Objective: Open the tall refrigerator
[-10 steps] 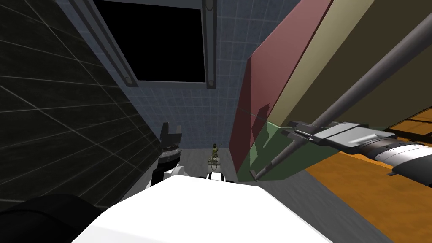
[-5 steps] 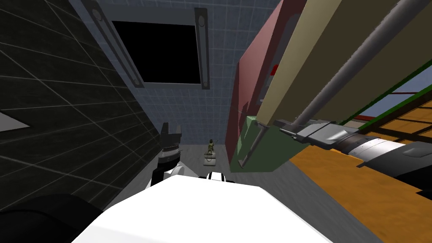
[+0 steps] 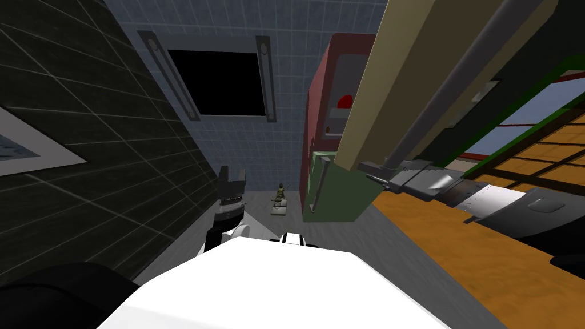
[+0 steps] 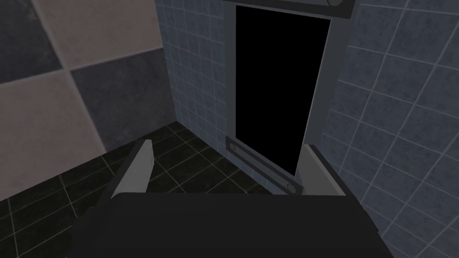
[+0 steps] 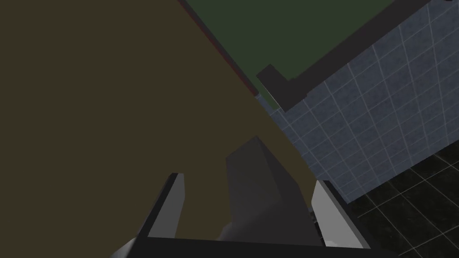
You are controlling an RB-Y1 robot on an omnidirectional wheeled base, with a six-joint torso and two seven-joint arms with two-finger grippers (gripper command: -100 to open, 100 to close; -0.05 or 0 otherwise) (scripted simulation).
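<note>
Refrigerator (image 3: pixel 320 108) on my right, red-sided, back against the blue tiled wall (image 3: pixel 274 143). Upper door (image 3: pixel 377 85) already stands partway out from the cabinet, its tan edge towards me. The gap shows a pale inside with something red in it. Lower green door (image 3: pixel 343 200) shut flush, untouched

Right gripper (image 3: pixel 371 171) at the low end of the long grey handle (image 3: pixel 451 80) on the upper door. Right wrist view: fingers (image 5: pixel 168 210) spread wide and straddling the bar. The bar lies against one finger and clear of the other, so it is hooked, not clamped

Left gripper (image 3: pixel 231 177) low near the chest, fingers apart, nothing between them

Progress, my judgement: opening under way, about midway. The door is off its seal but not wide. Left to do: swing it further out until the inside is fully exposed. Risk: the bar could slip from the loose hook as the arc turns
</note>
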